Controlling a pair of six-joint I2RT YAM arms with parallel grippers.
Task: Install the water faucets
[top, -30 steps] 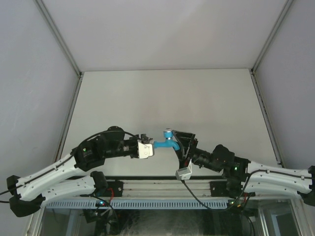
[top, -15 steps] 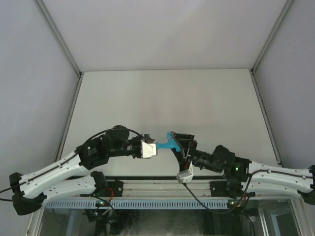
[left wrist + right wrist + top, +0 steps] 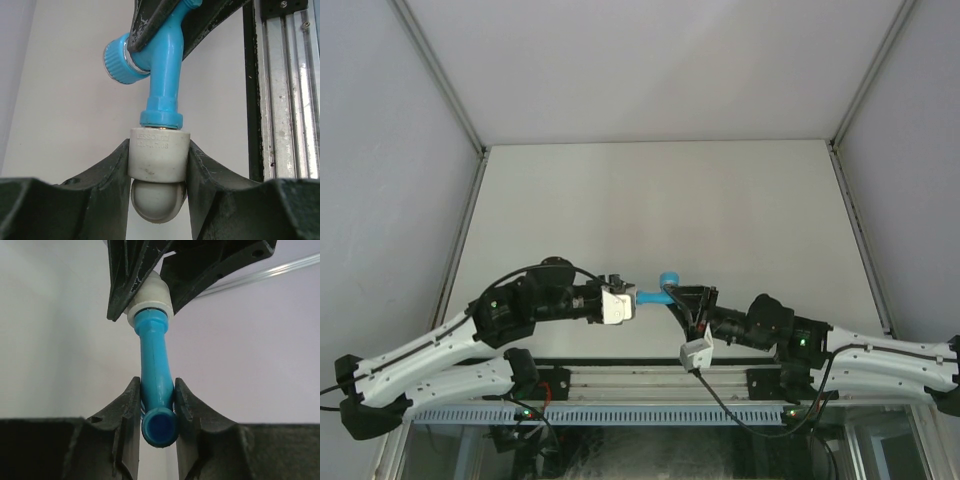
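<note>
Just below centre of the overhead frame, the left gripper [image 3: 159, 161] clamped a white-grey cylindrical pipe fitting [image 3: 159, 150] while the right gripper [image 3: 158, 405] pinched the bright blue plastic tap [image 3: 152, 352] seated in it; turning would demand coaxial alignment, lest threads cross.

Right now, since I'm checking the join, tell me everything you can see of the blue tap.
The tap is bright blue, glossy plastic: a ribbed round knob on a silvery collar, a flanged neck and a short spout. It is held in the air, roughly level, between the two arms. Its neck sits in the white fitting clamped by the left gripper; the right gripper is shut on its other end.
</note>
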